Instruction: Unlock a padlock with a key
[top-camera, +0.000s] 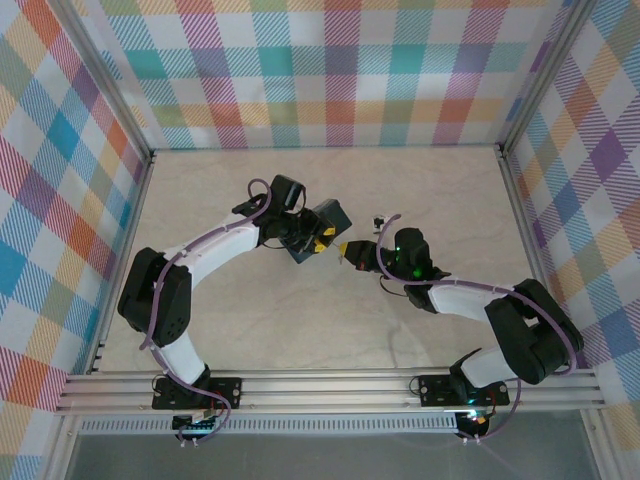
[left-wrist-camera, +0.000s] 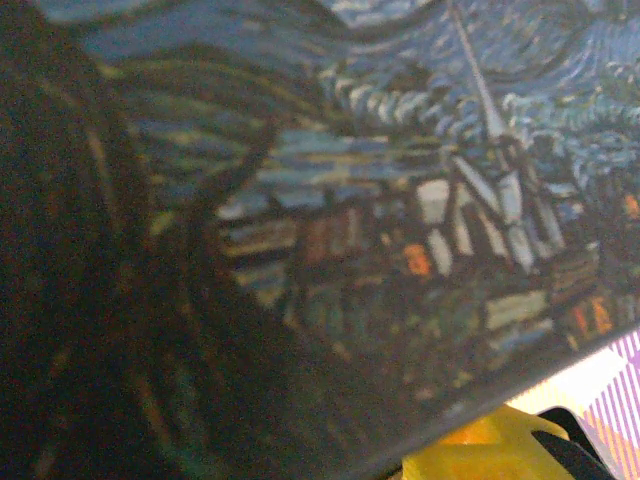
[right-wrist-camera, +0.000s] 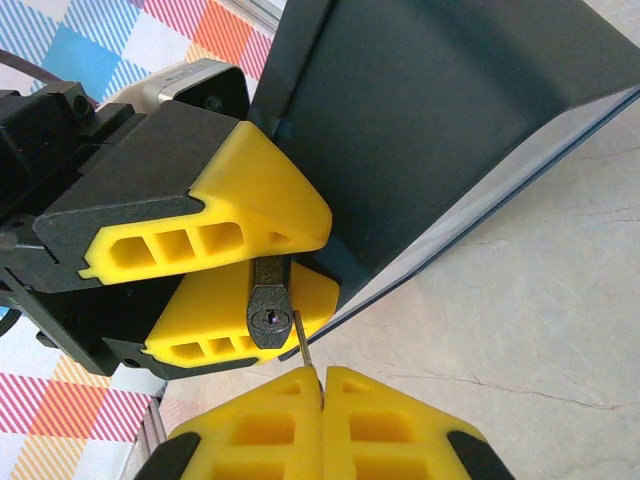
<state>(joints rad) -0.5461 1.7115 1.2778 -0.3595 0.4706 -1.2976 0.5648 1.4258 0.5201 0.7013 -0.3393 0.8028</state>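
Two grippers meet in mid-air over the table (right-wrist-camera: 520, 330), so you're at the insertion step. Your right gripper (right-wrist-camera: 322, 388) is clenched tight on the key (right-wrist-camera: 303, 345), with the blade tip at the edge of the padlock (right-wrist-camera: 270, 308), just beside the keyhole and apparently not in yet. Your left gripper (right-wrist-camera: 312, 255) is partly closed, pinching the padlock right by the painted tin (right-wrist-camera: 430, 130). Next you need a fine sideways nudge onto the slot, then a push and a turn.

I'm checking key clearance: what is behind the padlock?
Behind the padlock is a yellow finger of the left end effector, then the dark tin. The shackle is hidden between the fingers.
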